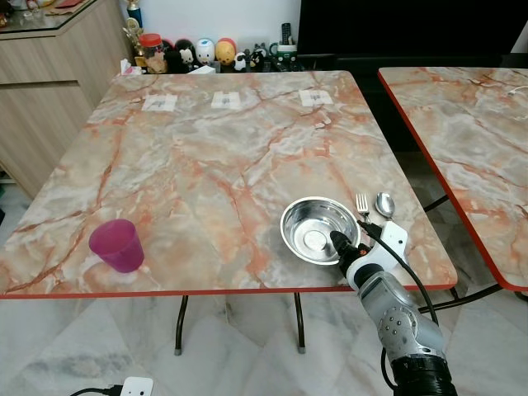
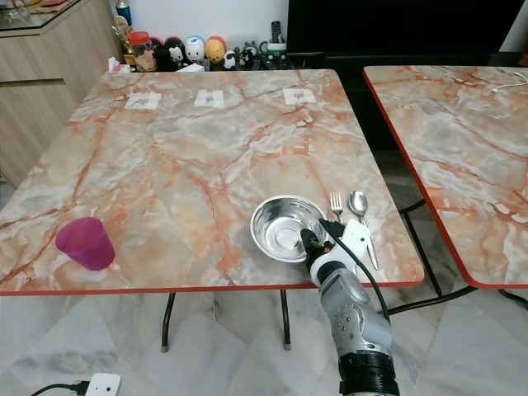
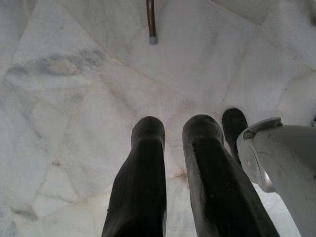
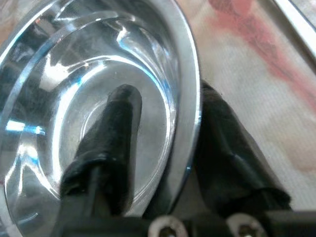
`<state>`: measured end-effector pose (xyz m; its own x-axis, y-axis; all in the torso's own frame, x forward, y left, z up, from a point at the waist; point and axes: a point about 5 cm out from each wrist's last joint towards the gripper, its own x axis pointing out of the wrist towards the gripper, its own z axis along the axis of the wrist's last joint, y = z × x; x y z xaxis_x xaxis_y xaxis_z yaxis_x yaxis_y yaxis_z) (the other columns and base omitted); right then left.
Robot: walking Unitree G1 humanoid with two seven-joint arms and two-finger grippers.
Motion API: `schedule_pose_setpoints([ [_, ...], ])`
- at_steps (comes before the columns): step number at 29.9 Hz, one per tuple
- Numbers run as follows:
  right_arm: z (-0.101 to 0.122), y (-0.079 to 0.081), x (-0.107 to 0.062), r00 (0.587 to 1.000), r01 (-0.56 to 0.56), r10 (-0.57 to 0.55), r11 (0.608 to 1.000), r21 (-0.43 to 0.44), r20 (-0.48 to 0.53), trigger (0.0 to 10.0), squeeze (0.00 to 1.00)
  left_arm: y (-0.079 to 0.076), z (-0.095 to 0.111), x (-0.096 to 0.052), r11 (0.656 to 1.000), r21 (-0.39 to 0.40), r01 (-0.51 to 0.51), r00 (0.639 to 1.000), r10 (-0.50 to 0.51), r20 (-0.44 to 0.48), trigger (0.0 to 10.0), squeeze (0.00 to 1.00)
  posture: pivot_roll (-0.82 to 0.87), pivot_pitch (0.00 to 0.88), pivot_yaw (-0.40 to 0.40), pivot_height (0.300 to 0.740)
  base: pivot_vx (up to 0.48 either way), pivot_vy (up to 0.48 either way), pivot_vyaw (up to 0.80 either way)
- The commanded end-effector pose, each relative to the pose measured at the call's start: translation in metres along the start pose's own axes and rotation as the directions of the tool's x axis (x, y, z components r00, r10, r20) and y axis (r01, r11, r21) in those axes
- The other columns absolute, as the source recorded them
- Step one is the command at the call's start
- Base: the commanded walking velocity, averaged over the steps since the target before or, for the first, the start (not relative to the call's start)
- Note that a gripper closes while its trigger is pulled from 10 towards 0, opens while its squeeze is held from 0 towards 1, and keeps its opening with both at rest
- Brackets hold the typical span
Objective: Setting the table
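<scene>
From the left eye view, a shiny round metal bowl (image 1: 318, 229) is seen near the front edge of the marbled orange surface (image 1: 206, 165), just beside a metal fork (image 1: 362, 203) and spoon (image 1: 385, 204). A see-through purple plastic cup (image 1: 117, 245) is seen well apart.

In the left wrist view, the left hand (image 3: 170, 163) is held slightly open over the pale marble floor (image 3: 74, 98).

In the right wrist view, the bowl's rim is between the right hand's open fingers, one inside, one outside.

A steel bowl (image 1: 318, 229) sits with its near rim between the right gripper's open fingers on the marble-patterned table (image 1: 206, 157); a fork (image 1: 363, 205) and spoon (image 1: 385, 204) are laid just beside it, a purple cup (image 1: 116, 245) well apart.
</scene>
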<state>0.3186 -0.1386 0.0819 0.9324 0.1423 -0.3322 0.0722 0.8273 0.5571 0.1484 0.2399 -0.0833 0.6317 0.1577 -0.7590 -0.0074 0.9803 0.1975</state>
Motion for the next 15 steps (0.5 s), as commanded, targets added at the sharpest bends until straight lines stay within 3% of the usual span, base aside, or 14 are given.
schedule_pose_setpoints([
  [1, -0.0042, 0.0004, 0.0002, 1.000, 0.004, -0.004, 1.000, -0.001, -0.012, 0.0, 0.00, 0.0023, -0.0085, -0.0020, 1.000, 0.006, -0.007, 0.999, 0.007, -0.045, 10.0, 0.00, -0.06, 0.079, 0.024, 0.740, 0.000, 0.000, 0.00],
  [11, -0.0104, 0.0067, 0.0001, 1.000, -0.005, 0.006, 1.000, 0.018, -0.013, 0.0, 0.00, 0.0021, -0.0090, -0.0023, 1.000, 0.017, -0.004, 0.999, 0.005, -0.044, 10.0, 0.00, -0.06, 0.069, 0.025, 0.740, 0.000, 0.000, 0.00],
  [15, -0.0023, 0.0071, -0.0015, 0.996, 0.011, -0.017, 0.998, 0.065, 0.088, 0.0, 0.00, 0.0022, -0.0087, -0.0022, 1.000, 0.018, -0.004, 0.999, 0.005, -0.043, 10.0, 0.00, -0.06, 0.073, 0.023, 0.740, 0.000, 0.000, 0.00],
])
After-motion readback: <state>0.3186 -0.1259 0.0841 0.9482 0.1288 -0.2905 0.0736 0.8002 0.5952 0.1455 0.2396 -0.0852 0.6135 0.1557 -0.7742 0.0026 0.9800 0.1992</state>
